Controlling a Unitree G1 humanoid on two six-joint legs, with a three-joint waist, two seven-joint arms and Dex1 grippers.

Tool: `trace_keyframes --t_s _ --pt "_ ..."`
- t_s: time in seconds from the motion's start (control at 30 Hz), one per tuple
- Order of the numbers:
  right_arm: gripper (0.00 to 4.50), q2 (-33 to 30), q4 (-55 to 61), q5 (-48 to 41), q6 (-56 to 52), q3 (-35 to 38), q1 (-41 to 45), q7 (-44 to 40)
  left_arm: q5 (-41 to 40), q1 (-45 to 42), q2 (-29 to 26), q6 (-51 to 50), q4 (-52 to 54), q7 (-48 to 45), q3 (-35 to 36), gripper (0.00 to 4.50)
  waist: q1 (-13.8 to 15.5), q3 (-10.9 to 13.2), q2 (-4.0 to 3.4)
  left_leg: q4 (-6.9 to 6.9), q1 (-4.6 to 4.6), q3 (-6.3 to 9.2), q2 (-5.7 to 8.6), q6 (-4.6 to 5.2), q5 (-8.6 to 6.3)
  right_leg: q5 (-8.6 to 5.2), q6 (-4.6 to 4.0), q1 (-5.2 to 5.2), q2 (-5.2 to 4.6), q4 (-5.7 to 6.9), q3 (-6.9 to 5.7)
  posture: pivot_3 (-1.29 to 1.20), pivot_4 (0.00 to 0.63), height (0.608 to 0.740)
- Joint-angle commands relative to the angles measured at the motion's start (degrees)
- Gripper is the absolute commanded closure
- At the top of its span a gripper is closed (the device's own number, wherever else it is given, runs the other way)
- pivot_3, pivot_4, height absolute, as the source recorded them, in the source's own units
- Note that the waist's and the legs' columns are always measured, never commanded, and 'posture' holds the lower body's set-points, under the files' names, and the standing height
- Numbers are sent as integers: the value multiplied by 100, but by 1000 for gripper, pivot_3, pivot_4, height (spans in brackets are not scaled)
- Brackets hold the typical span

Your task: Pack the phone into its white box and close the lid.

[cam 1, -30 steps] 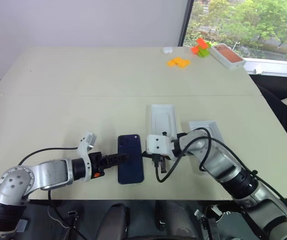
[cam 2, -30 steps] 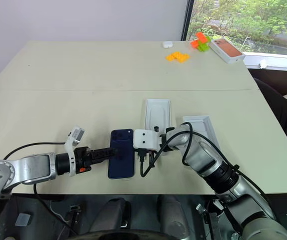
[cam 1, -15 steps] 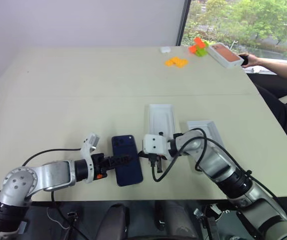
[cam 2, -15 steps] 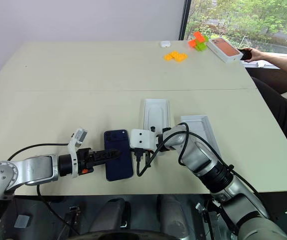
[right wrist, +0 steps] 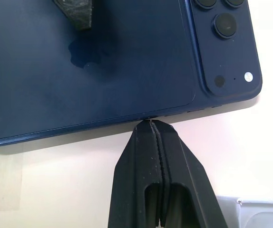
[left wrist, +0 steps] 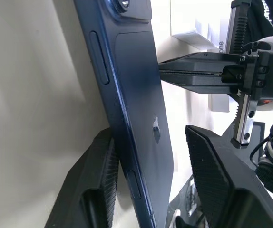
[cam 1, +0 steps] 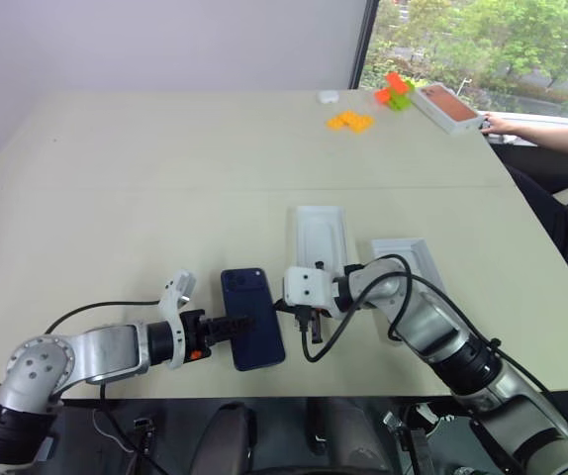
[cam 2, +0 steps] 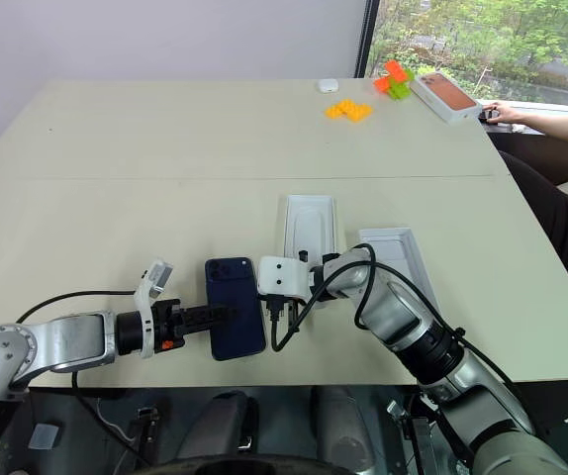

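**Inspector A:** Location of the phone [cam 1: 252, 318]?

**Inspector B:** Lower centre of the left eye frame, near the front edge of the table [cam 1: 165, 188], back up, camera cluster at the far end. Its long axis runs near-to-far, tipped slightly to the left at the top. It sits between the two grippers.

**Inspector A:** Left gripper [cam 1: 236, 324]?

**Inspector B:** It comes in from the lower left, across the long axis. The left wrist view shows its fingers [left wrist: 217, 175] part-spread and straddling the phone's long edge, one pad beneath, one above the back. Whether both pads press I cannot tell.

**Inspector A:** Right gripper [right wrist: 151, 124]?

**Inspector B:** Fingers pressed together, holding nothing. The closed tip meets the phone's opposite long edge, seemingly bracing it.

**Inspector A:** The containers?

**Inspector B:** Two shallow white pieces lie right of the phone: the moulded insert [cam 1: 321, 237] at centre, and another tray [cam 1: 404, 259] beyond the right forearm. Whether that is the white box or the lid I cannot tell.

**Inspector A:** Judgement?

**Inspector B:** The left arm is better placed to lift; the phone must then travel rightward.
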State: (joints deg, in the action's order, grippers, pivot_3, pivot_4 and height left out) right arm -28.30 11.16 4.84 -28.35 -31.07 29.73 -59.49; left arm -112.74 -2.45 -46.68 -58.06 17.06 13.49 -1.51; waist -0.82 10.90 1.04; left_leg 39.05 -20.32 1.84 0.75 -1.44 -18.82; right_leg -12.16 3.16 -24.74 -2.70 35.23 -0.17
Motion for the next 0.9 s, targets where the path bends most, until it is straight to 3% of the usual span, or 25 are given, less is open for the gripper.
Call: trace_keyframes --t_s 0.03,0.1,0.2,0.27,0.5,0.57,0.67,0.9 --pt "4500 -58 84 29 -37 -41 -64 3 -26 55 90 103 81 -110 140 2263 1 0 1 0 0 0 0 0 0 0 0 0 0 0 0 0 150 740" --pt "4500 -61 85 35 -33 -35 -67 14 -26 84 159 123 59 -157 198 2263 2 1 0 0 0 0 0 0 0 0 0 0 0 0 0 0 150 740" --pt "4500 -79 94 55 -15 -19 -61 33 -26 104 237 162 29 -135 263 3180 7 1 1 0 -1 0 0 0 0 0 0 0 -1 0 0 0 150 740" --pt "4500 -122 130 78 -4 -1 -43 33 -26 107 236 169 33 -122 271 4067 7 1 0 0 -1 0 0 0 0 0 0 -1 -1 0 0 0 150 740" --pt "4500 -434 648 -77 -255 335 -5 -4 -26 201 300 222 93 -176 366 4067 15 6 1 0 -12 0 1 0 0 0 0 -9 -3 -2 0 0 150 740" --pt "4500 -608 877 -183 -345 498 -9 -68 -26 231 286 227 109 -197 421 4491 11 7 0 -1 -16 -1 1 0 0 0 0 -13 -4 -3 0 0 150 740" --pt "4500 -837 1149 -300 -391 692 -32 -123 -26 286 272 233 158 -273 531 4491 9 10 1 -3 -15 -1 -1 0 0 0 0 -15 -5 -3 0 0 150 740" --pt "4500 -1243 1841 -891 -1202 1689 73 -23 -26 448 402 420 240 -824 1491 4491 23 31 5 -3 -22 -3 -14 -1 0 0 -1 -23 1 -3 -2 0 150 740"
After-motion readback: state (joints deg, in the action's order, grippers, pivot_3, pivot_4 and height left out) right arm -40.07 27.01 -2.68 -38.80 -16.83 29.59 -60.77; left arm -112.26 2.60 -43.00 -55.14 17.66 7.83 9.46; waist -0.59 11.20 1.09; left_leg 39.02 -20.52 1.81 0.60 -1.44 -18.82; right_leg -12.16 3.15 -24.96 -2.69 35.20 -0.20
